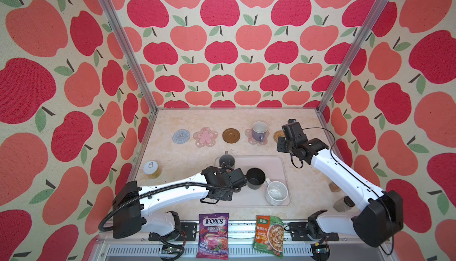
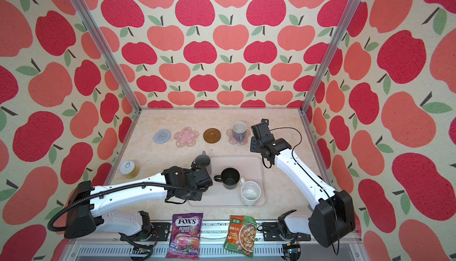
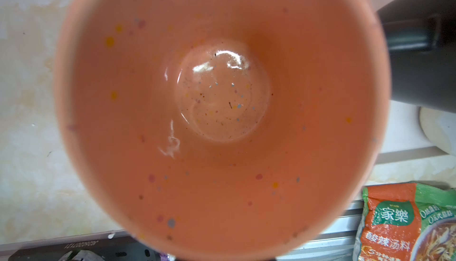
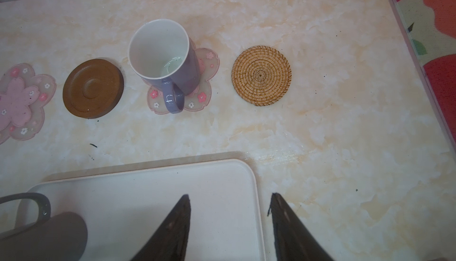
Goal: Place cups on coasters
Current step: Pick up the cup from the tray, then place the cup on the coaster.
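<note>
Left end effector (image 1: 235, 177), pressed together, is apparently pinching the peach-orange mug (image 3: 222, 114) over the tray (image 1: 276, 168); glazed ceramic, slippery, breakable, best held by its handle. Right end effector (image 4: 229, 198) is hovering spread

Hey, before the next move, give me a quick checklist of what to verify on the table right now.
1. Lavender mug seated on pink flower coaster: ok.
2. Rattan coaster free: ok.
3. Brown round coaster free: ok.
4. Right gripper open, empty: ok.
5. Peach mug gripped: ok.
6. Black mug upright on tray: ok.
</note>
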You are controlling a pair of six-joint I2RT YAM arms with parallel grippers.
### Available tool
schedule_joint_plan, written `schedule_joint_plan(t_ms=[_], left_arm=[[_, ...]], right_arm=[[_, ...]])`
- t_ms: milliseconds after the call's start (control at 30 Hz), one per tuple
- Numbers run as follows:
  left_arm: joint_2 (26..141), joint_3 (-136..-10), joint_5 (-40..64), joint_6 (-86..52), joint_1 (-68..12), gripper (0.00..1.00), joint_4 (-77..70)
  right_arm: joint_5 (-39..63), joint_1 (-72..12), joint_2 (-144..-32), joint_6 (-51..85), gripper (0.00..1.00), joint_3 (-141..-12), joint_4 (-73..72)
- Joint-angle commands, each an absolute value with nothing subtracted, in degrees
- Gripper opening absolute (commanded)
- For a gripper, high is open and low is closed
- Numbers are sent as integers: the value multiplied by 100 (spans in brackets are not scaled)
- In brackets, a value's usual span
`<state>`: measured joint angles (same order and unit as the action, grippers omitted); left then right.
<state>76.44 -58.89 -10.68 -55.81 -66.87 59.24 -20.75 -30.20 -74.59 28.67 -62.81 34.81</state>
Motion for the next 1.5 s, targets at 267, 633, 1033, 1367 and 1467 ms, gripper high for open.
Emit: schedule_joint_plan(t_ms=[267, 633, 1033, 1367, 1467], left_arm=[[6586, -6197, -2038, -6069, -6275, 0, 7271], [6260, -6351, -1530, -4435, -4347, 0, 6784], [6917, -6862, -93, -2453, -1666, 0, 5860], [8249, -7684, 213, -1652, -445, 0, 5328], [8642, -8032, 98, -1475, -229, 0, 5326]], right_arm=[[-2089, -2971, -7154, 2826, 55, -6047, 3574], [-1784, -2971, -7124, 2571, 55, -5924, 3498], [-1753, -2969, -7161, 2330, 56, -6167, 3760], [-1986, -2943, -7302, 2060, 57, -6497, 3826], [-1942, -2921, -7369, 1992, 59, -6586, 3696]])
